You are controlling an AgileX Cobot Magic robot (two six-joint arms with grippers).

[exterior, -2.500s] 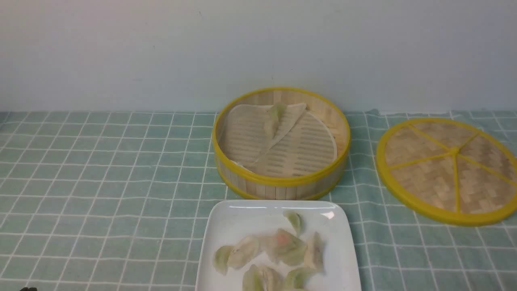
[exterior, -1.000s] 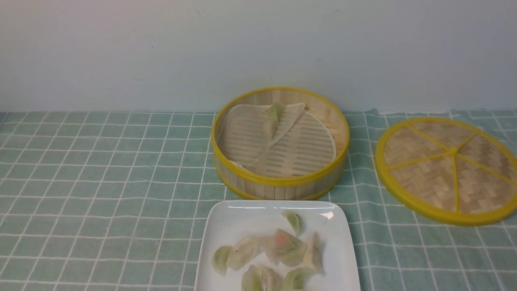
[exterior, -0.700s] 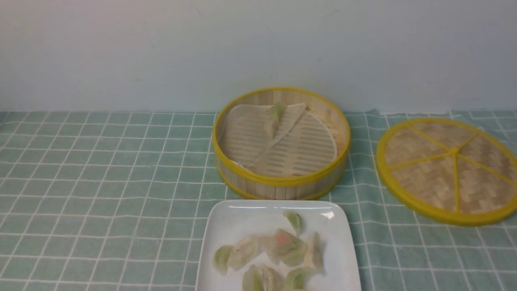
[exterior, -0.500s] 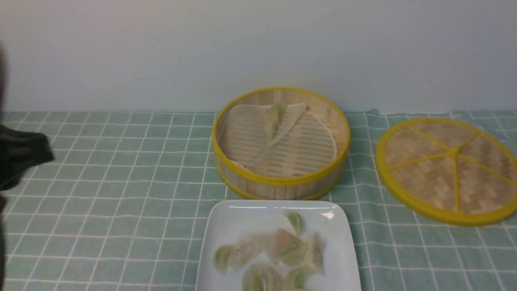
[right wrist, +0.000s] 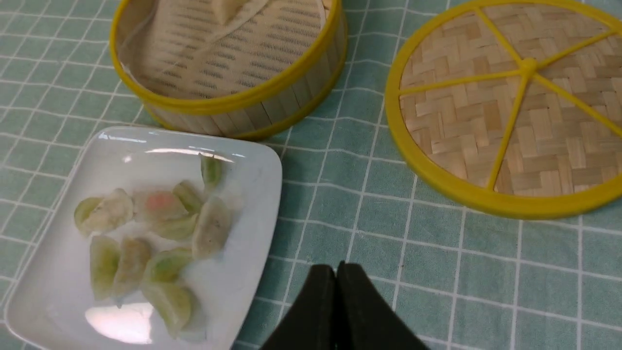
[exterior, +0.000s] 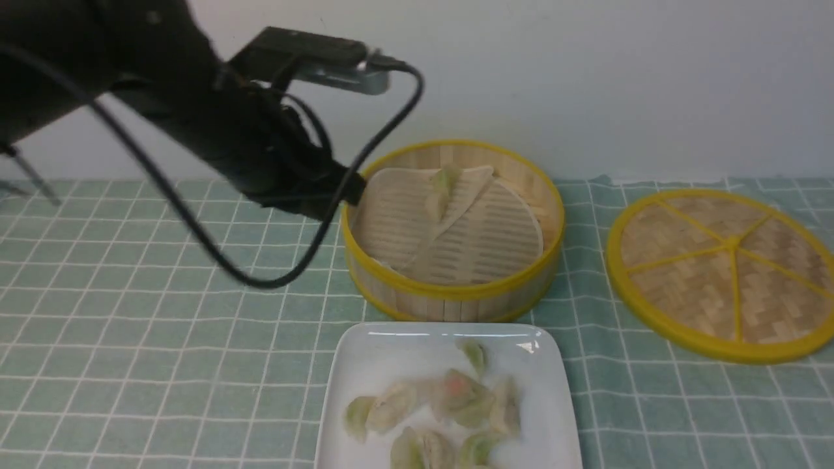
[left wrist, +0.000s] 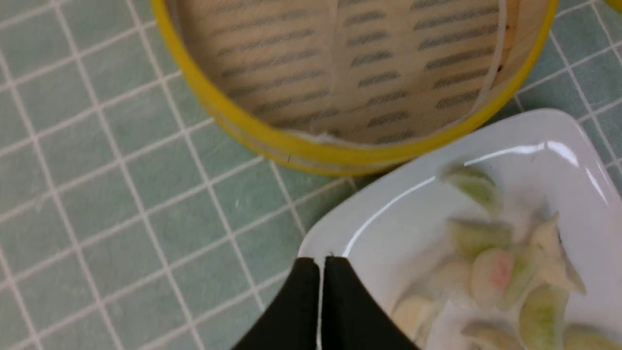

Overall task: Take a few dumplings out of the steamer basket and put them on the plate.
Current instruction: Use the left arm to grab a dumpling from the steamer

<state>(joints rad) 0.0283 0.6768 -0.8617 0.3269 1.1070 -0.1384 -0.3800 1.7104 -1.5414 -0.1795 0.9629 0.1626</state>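
The steamer basket [exterior: 449,296] stands at mid table with a folded liner and one pale green dumpling [exterior: 442,189] at its far side. The white plate [exterior: 391,339] lies in front of it and holds several dumplings [exterior: 456,397]. My left gripper [exterior: 345,190] hangs at the basket's left rim. In the left wrist view the left gripper [left wrist: 320,260] is shut and empty, over the plate's corner [left wrist: 413,194], with the basket [left wrist: 291,148] beyond. My right gripper [right wrist: 335,267] is shut and empty over the cloth beside the plate [right wrist: 146,146]. It is out of the front view.
The flat woven lid [exterior: 723,273] with a yellow rim lies to the right of the basket, also in the right wrist view [right wrist: 510,112]. A green checked cloth [exterior: 163,339] covers the table. A black cable [exterior: 215,254] loops down from the left arm. A pale wall stands behind.
My left arm has swung in from the left edge and now reaches up to the basket's left rim. The basket, the plate, the dumplings and the lid have not moved.
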